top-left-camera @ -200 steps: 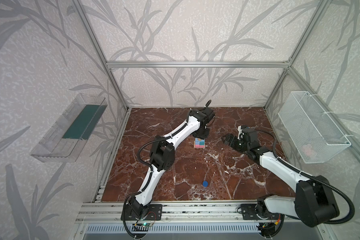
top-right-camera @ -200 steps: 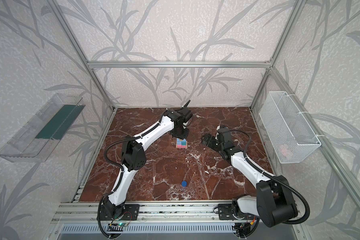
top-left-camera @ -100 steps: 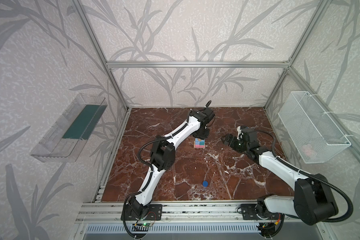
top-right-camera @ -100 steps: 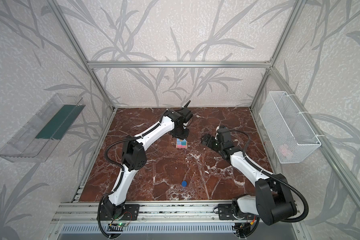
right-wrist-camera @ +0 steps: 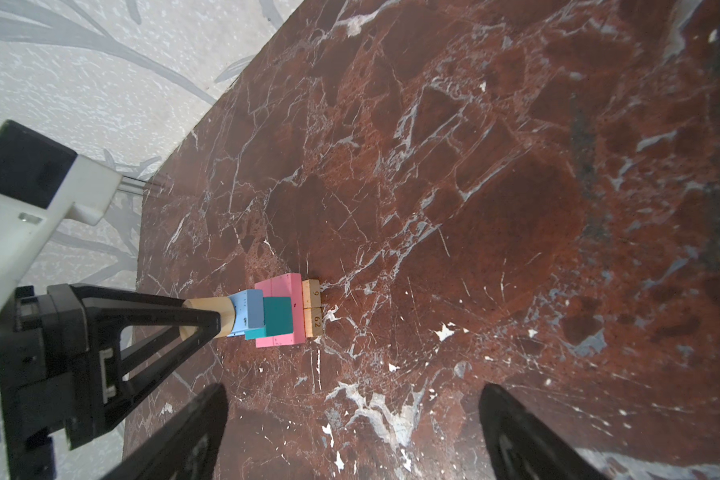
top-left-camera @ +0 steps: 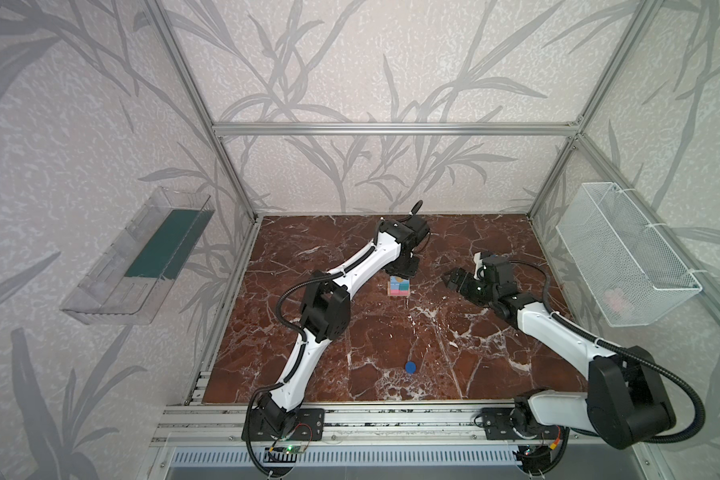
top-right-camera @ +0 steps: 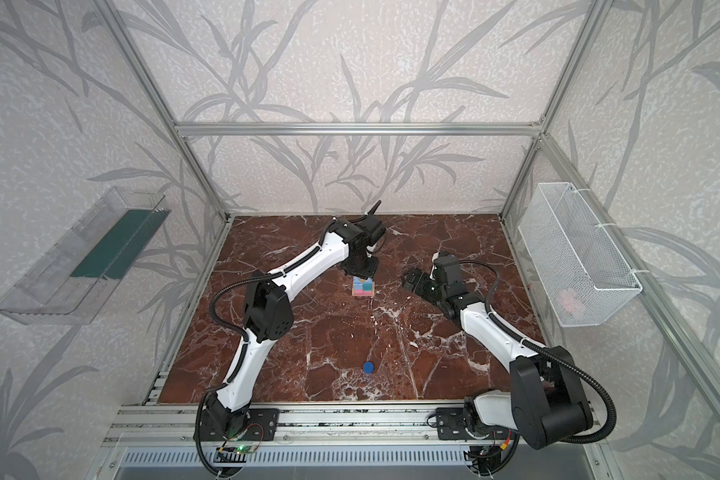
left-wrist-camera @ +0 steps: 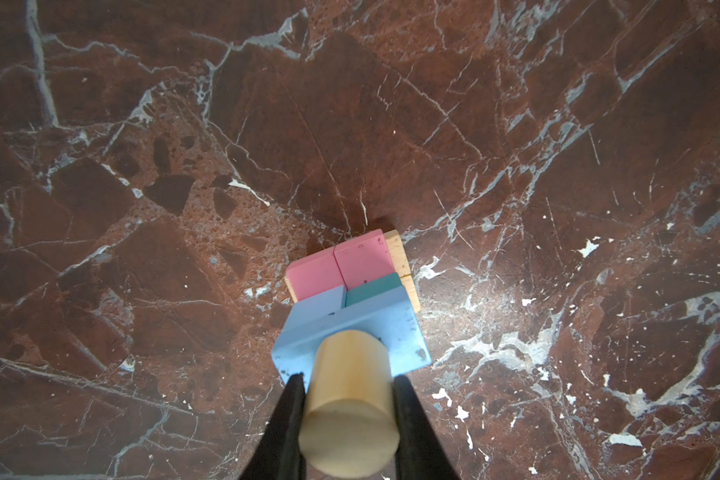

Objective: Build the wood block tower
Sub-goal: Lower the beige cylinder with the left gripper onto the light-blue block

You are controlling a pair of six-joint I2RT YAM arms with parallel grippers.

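Vertically oriented, the tan cylinder (left-wrist-camera: 350,399) stands atop the tower (left-wrist-camera: 337,266), clamped by left tool (left-wrist-camera: 348,379); right tool (right-wrist-camera: 354,390) spread wide.

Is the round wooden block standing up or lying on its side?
Standing up. The tan cylinder points flat end up on the light blue block, pinched by the left gripper.

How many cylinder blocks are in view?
2: tan cylinder in the left claw atop the tower; dark blue cylinder alone on the table, nearer the front. None apparently hidden.
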